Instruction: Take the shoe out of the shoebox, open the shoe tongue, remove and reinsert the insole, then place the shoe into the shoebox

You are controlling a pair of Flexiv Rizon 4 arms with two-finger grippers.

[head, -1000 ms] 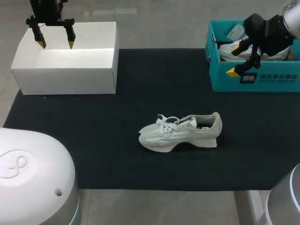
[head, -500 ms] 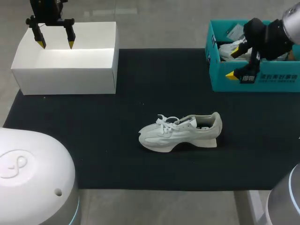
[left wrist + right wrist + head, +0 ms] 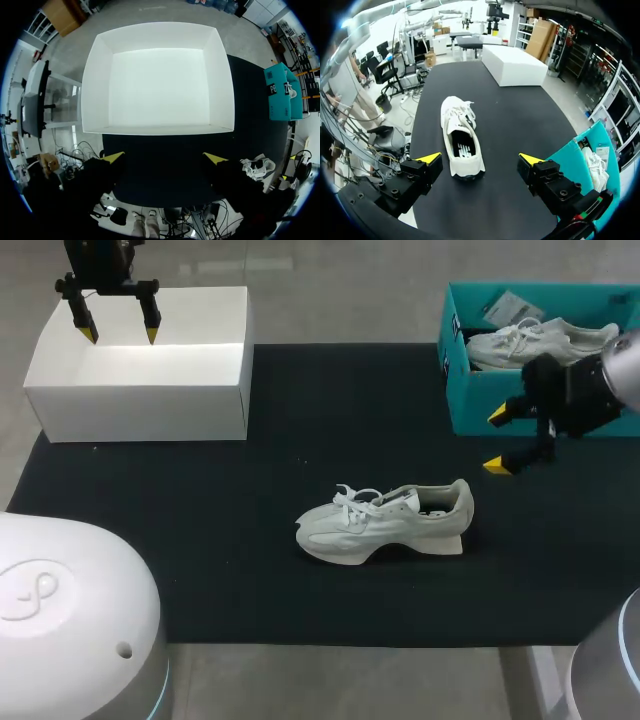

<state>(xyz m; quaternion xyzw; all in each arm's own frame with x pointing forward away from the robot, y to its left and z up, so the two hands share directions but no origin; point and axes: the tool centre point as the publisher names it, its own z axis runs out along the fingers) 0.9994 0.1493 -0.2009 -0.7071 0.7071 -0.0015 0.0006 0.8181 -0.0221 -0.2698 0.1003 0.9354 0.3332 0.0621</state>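
A white sneaker lies on its sole in the middle of the black mat, toe to the left, laces tied. In the right wrist view the same sneaker sits ahead of the fingers with its heel toward them. My right gripper hovers open and empty just right of the sneaker's heel, in front of the teal shoebox, which holds a second white sneaker. My left gripper hangs open over the empty white box at the back left; its wrist view looks down into that box.
The black mat covers most of the table. The teal shoebox stands on its back right corner, and the white box overhangs its back left edge. A paper tag lies inside the teal box.
My right gripper has come down and forward from over the teal shoebox to the mat in front of it, closer to the sneaker's heel. The left arm and the sneaker have not moved.
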